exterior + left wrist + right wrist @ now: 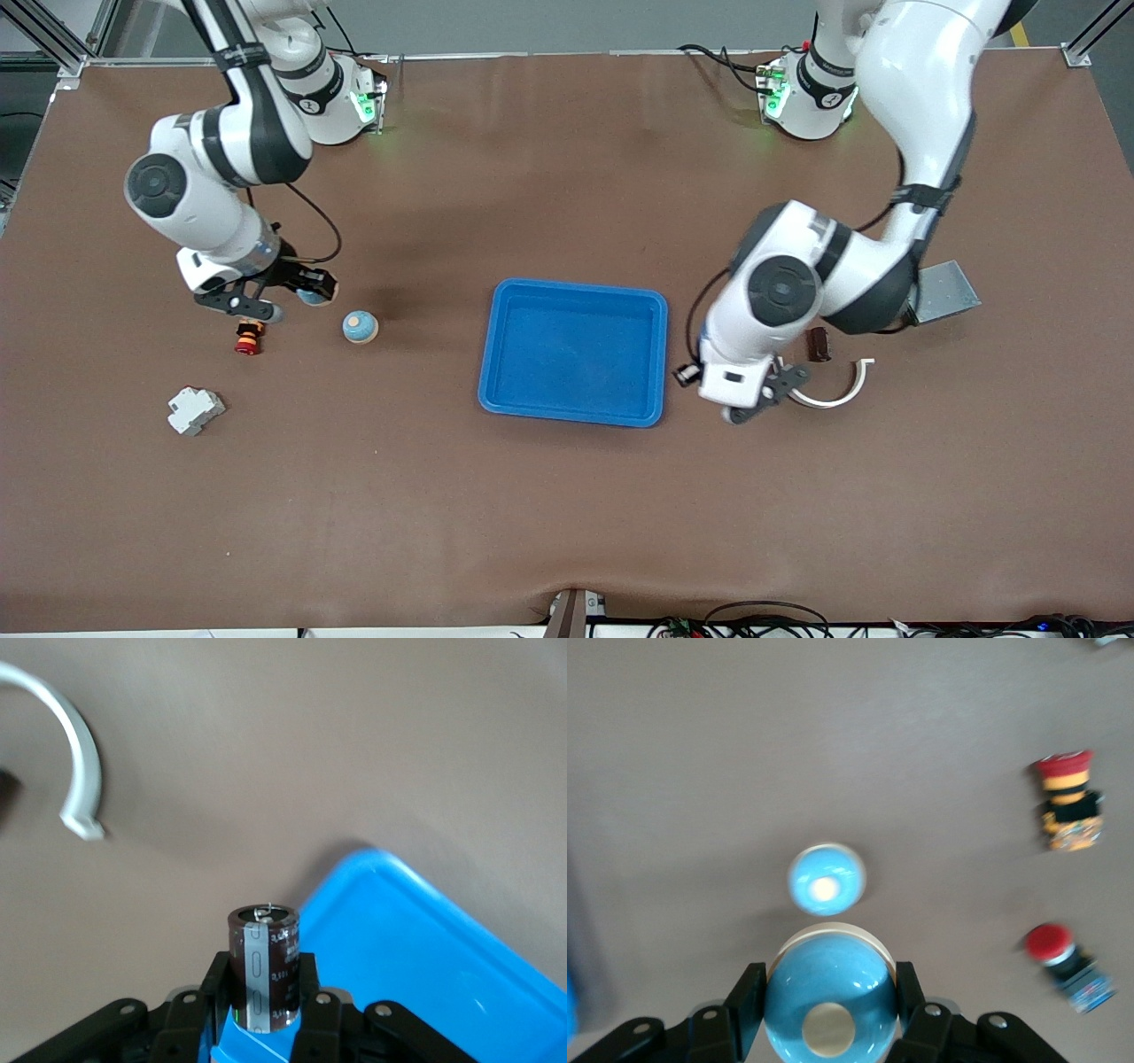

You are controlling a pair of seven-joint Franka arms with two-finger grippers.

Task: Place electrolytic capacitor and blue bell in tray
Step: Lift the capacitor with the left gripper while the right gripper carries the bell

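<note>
My left gripper (689,376) is shut on a dark brown electrolytic capacitor (683,375) with a grey stripe. It holds the capacitor beside the rim of the bright-blue tray (572,352) at the left arm's end. In the left wrist view the capacitor (263,948) stands between the fingers of the left gripper (263,981), over the tray's rim (381,864). My right gripper (308,291) is shut on a blue bell (855,970), high over the table. A second blue bell (360,327) stands on the table between that gripper and the tray, and it also shows in the right wrist view (826,880).
A red-and-yellow push button (249,337) and another red button (1061,955) lie by the right gripper. A white plastic block (196,410) lies nearer the front camera. A dark cylinder (819,344), a white curved strip (837,394) and a grey metal box (946,291) lie by the left arm.
</note>
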